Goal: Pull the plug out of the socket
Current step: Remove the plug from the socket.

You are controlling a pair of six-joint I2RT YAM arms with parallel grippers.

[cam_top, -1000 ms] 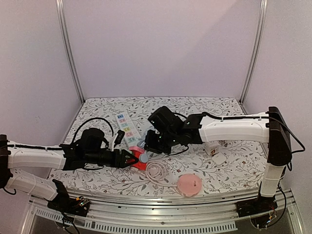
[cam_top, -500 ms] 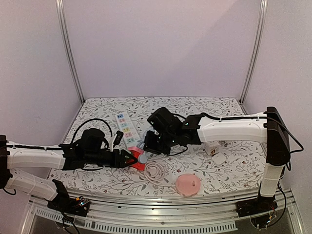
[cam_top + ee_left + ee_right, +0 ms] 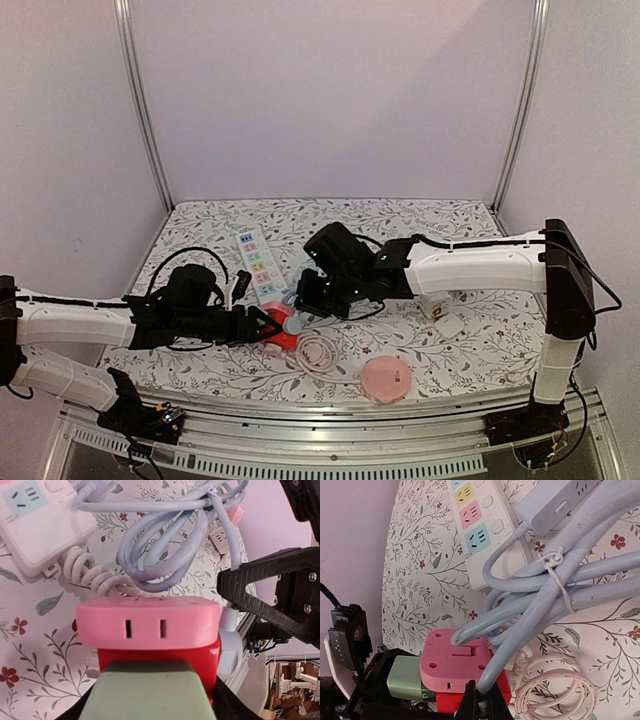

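On the floral table (image 3: 430,350), the left tool (image 3: 266,327) clamped the pink socket (image 3: 150,625). The right tool (image 3: 481,703) pinched its plug (image 3: 228,632), seemingly not yet out.

left arm (image 3: 80,322): low over the table, stretched toward 3 o'clock in the top view
left gripper (image 3: 264,326): clamped on socket (image 3: 147,625)
right arm (image 3: 470,268): upright link at far right, forearm reaching toward 9 o'clock
right gripper (image 3: 481,706): tips nearly together, pinching plug (image 3: 229,647)
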